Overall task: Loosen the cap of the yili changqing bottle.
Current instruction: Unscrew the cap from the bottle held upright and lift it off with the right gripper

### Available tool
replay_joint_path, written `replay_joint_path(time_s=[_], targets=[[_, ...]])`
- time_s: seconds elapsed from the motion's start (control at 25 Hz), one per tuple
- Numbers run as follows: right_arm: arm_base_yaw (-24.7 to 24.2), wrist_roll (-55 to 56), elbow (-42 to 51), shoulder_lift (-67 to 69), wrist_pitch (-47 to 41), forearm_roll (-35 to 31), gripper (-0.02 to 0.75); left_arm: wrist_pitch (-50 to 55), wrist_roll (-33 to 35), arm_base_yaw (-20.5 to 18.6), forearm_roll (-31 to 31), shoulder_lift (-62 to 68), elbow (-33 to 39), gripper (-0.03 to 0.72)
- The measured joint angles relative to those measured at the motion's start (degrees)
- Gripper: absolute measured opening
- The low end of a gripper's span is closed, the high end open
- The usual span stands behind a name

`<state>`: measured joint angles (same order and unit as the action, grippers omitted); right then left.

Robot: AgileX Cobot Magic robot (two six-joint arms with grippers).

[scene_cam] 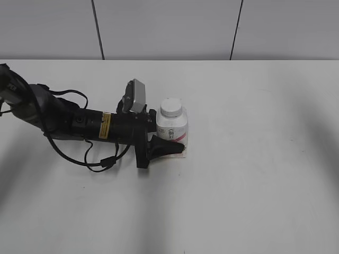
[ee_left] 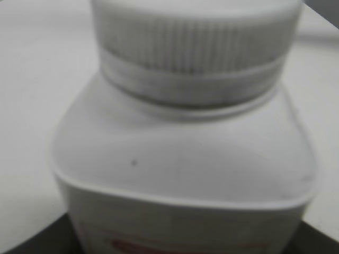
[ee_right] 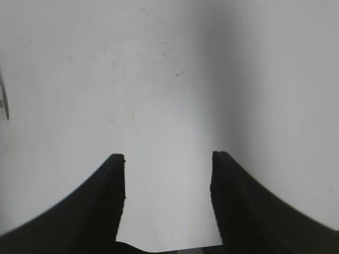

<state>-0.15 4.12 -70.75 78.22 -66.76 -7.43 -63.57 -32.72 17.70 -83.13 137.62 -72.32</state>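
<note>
The yili changqing bottle (scene_cam: 172, 128) stands upright on the white table, white with a pink and red label. Its white ribbed cap (scene_cam: 171, 108) sits on the neck. My left gripper (scene_cam: 178, 139) reaches in from the left and closes round the bottle's lower body. One black finger lies across the bottle's front; the other is hidden behind it. In the left wrist view the bottle (ee_left: 185, 164) fills the frame, blurred, with the cap (ee_left: 193, 42) at the top. My right gripper (ee_right: 168, 174) is open and empty over bare table; it does not show in the exterior view.
The white table (scene_cam: 254, 174) stretches to a grey panelled wall at the back. The left arm with its black cables (scene_cam: 100, 161) lies low across the table's left side. A thin dark object (ee_right: 4, 100) shows at the left edge of the right wrist view.
</note>
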Motion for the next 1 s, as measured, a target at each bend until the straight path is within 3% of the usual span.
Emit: replay_joint_path(time_s=[0.48,1.0], targets=[[15.62,11.84,-21.96,23.85,-2.50,3.40,0.419,0.05,0.00,0.00,0.09,0.00,0.00,0.414],[26.44,22.76,-31.09,35.67,-2.60,0.04,0.421,0.19,0.46,0.00,0.66,0.00,0.00,0.414]])
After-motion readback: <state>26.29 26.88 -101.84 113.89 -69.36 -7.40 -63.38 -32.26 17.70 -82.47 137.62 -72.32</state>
